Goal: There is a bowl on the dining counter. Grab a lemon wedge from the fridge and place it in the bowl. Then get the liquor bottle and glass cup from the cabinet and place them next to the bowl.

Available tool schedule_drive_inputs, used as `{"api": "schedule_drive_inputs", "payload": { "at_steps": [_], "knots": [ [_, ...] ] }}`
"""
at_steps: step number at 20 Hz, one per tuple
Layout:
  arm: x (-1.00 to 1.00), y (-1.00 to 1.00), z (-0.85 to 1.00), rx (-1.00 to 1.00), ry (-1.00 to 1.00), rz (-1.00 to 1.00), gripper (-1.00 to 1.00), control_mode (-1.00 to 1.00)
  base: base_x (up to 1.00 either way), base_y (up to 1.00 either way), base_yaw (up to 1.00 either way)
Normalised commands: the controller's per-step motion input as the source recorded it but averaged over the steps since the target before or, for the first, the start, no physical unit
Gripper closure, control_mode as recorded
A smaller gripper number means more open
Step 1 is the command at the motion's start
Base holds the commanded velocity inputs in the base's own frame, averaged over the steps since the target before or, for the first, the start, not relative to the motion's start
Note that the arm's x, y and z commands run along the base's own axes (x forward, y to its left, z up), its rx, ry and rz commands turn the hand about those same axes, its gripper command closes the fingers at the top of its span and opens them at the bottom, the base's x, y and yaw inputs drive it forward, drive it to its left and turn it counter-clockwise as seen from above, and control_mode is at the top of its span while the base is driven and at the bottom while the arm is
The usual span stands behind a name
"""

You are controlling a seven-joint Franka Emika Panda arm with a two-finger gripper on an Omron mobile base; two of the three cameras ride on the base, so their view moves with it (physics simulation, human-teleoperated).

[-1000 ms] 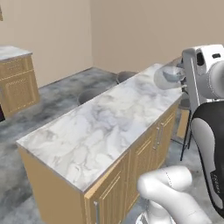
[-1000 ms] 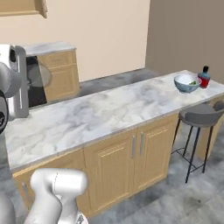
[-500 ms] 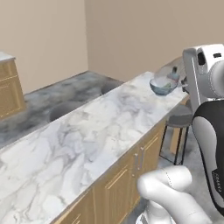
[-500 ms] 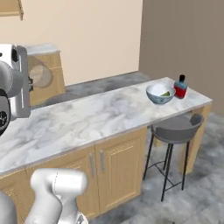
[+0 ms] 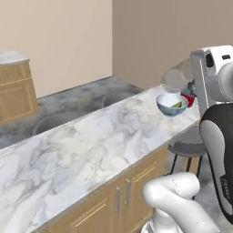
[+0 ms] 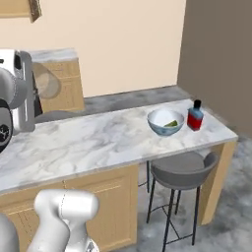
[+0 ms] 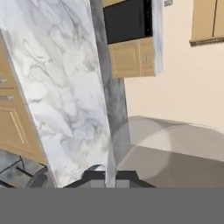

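Ahead, the pincer (image 7: 110, 175) grips the glass cup (image 5: 176, 77), while a stool (image 6: 183, 170) stands under the bowl (image 6: 165, 121) and bottle (image 6: 195, 115).

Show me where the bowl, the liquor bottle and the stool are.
bowl (image 6: 166, 122), right base view, on its outer wall.
liquor bottle (image 6: 195, 118), right base view, on its red body.
stool (image 6: 181, 171), right base view, on its grey seat.

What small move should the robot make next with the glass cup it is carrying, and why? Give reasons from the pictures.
Probably carry the glass cup, clamped in the pincer, on toward the bowl at the dining counter's far end. The bowl already holds a lemon wedge and the liquor bottle stands beside it; the cup is up in the air.
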Motion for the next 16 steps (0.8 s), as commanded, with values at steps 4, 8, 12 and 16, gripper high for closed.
{"api": "schedule_drive_inputs", "payload": {
  "at_steps": [4, 8, 12, 16],
  "knots": [
    [0.00, 0.00, 0.00, 0.00, 0.00, 0.00, 1.00, 1.00, 0.42, -0.65, 0.49],
    [0.00, 0.00, 0.00, 0.00, 0.00, 0.00, 1.00, 1.00, 0.36, -0.76, 0.46],
    [0.00, 0.00, 0.00, 0.00, 0.00, 0.00, 1.00, 1.00, 0.39, -0.61, 0.43],
    [0.00, 0.00, 0.00, 0.00, 0.00, 0.00, 1.00, 1.00, 0.36, -0.42, 0.31]
  ]
}}
